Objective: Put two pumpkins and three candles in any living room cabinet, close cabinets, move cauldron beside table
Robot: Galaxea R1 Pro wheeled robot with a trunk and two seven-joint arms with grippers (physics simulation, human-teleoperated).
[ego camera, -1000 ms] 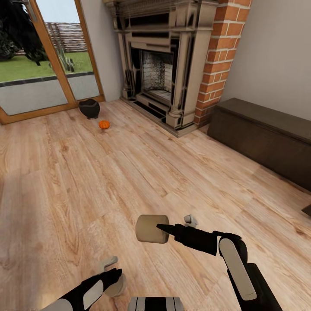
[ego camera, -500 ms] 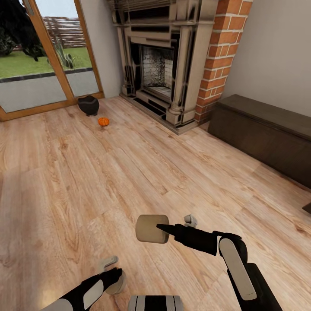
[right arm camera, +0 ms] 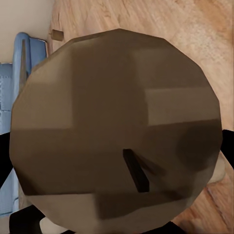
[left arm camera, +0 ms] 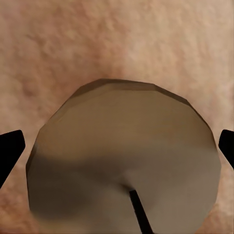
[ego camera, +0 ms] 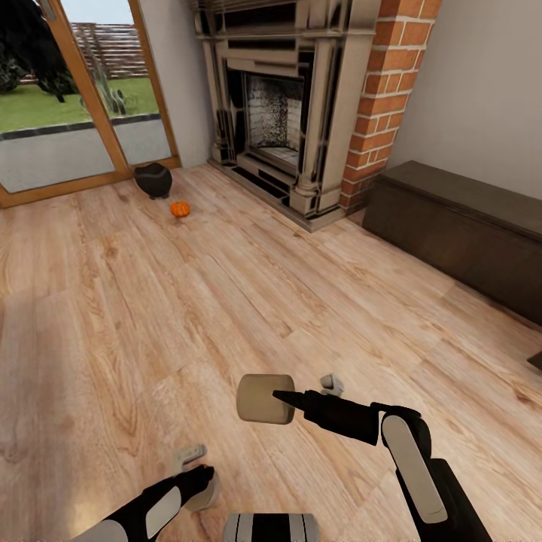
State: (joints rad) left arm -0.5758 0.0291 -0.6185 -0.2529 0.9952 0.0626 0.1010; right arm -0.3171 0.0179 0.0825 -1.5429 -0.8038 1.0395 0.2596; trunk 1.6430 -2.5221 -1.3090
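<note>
Both jaws gripping candles, right arm (ego camera: 290, 399) stretched forward with candle (ego camera: 263, 399) sideways, left arm (ego camera: 197, 482) low, candle (left arm camera: 122, 161) clamped.

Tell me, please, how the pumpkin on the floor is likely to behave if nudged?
The pumpkin looks round, resting on smooth wooden floor, so it would probably roll. The cauldron just behind might stop it.

A candle (left arm camera: 122, 161) is seen end-on, its round cream face with a dark wick (left arm camera: 139, 212) near the middle. Black fingertips (left arm camera: 9, 148) are seen at both sides of it. Blurred wood floor (left arm camera: 117, 39) lies behind.
</note>
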